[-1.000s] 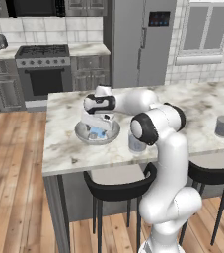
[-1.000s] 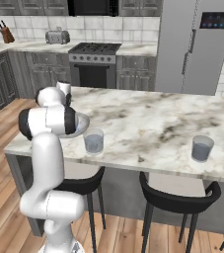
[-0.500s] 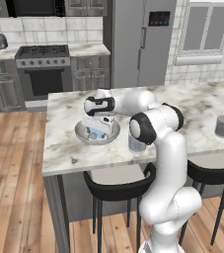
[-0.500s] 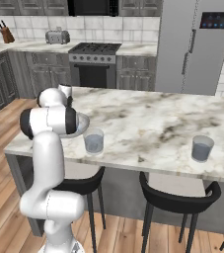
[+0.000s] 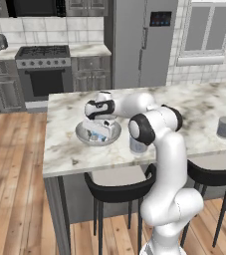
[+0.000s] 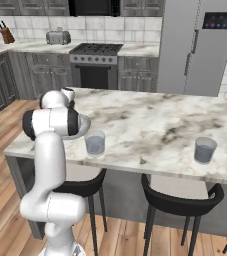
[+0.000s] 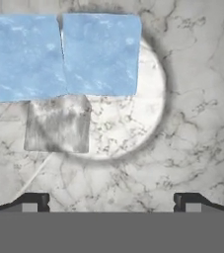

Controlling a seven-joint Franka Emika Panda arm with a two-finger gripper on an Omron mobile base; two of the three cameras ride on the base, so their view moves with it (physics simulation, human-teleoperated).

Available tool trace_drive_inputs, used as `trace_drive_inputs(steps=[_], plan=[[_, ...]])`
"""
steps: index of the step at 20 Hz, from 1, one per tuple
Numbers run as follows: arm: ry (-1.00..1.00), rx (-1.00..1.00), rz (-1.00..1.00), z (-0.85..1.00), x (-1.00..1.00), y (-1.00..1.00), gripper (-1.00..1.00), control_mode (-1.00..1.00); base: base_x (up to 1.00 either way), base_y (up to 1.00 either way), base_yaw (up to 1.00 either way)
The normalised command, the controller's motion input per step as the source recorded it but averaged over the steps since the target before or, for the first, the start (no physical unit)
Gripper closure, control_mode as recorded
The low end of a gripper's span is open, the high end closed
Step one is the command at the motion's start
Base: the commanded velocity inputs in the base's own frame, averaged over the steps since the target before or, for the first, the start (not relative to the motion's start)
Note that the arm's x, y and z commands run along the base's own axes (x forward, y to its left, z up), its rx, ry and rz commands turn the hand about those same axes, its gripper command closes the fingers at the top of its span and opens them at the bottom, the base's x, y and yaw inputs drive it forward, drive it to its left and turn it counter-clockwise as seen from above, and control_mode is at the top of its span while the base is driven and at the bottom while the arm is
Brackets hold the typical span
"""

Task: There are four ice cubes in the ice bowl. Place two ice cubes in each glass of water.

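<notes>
Lowered deeper into the ice bowl (image 5: 84, 135), the gripper (image 7: 111, 201) spreads wide, empty; two ice cubes (image 7: 101, 54) touch, so closing could shove both aside.

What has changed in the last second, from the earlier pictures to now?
The gripper has come down a little further into the ice bowl, toward the ice cubes. Nothing has been gripped yet. The bowl and both glasses stayed in place.

Two base views from behind, flanking the marble counter (image 5: 74, 149); hand view close above the ice bowl (image 7: 155, 99)
</notes>
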Motion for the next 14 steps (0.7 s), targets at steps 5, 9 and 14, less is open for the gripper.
trace_drive_inputs(steps=[5, 9, 14], plan=[[0.00, 0.00, 0.00, -0.08, 0.28, 0.00, -1.00, -1.00, 0.00, 0.00, 0.00], [0.00, 0.00, 0.00, -0.05, 0.30, 0.00, -1.00, -1.00, 0.00, 0.00, 0.00], [0.01, 0.00, 0.00, -0.13, 0.19, 0.00, -1.00, -1.00, 0.00, 0.00, 0.00]])
